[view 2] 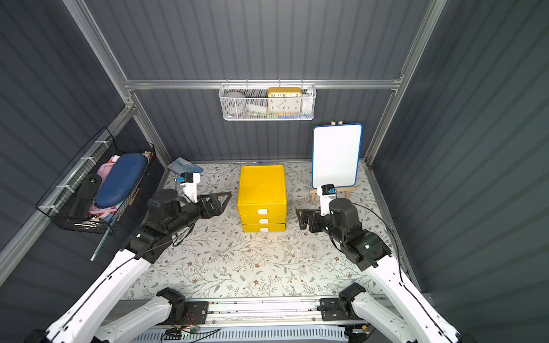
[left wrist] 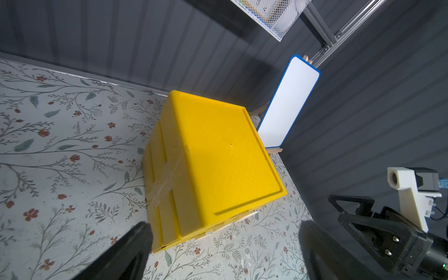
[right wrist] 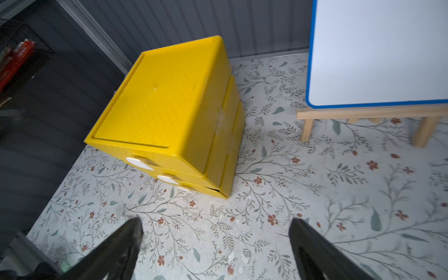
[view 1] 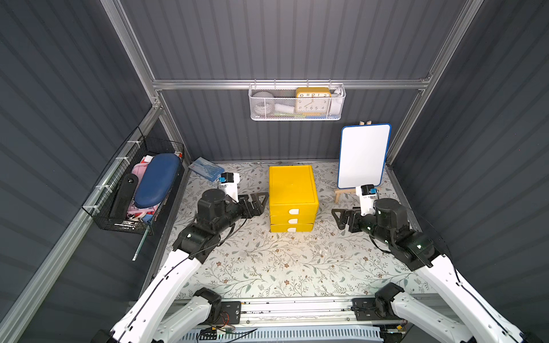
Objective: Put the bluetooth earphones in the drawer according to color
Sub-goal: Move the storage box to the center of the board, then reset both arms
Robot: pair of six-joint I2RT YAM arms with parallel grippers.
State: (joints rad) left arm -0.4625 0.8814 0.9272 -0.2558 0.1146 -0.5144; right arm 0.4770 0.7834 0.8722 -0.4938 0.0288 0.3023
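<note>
A yellow drawer unit stands mid-table, its three drawers with white handles pushed in. No bluetooth earphones show in any view. My left gripper hovers just left of the unit, open and empty. In the left wrist view its fingers stand wide apart over the tablecloth beside the unit. My right gripper is to the unit's right, open, with only floral cloth between its fingers. The unit lies ahead of it.
A blue-framed whiteboard on a wooden easel stands at the back right. A black wire basket full of items hangs on the left wall. A white mesh basket with a yellow clock hangs on the back rail. A blue packet lies back left.
</note>
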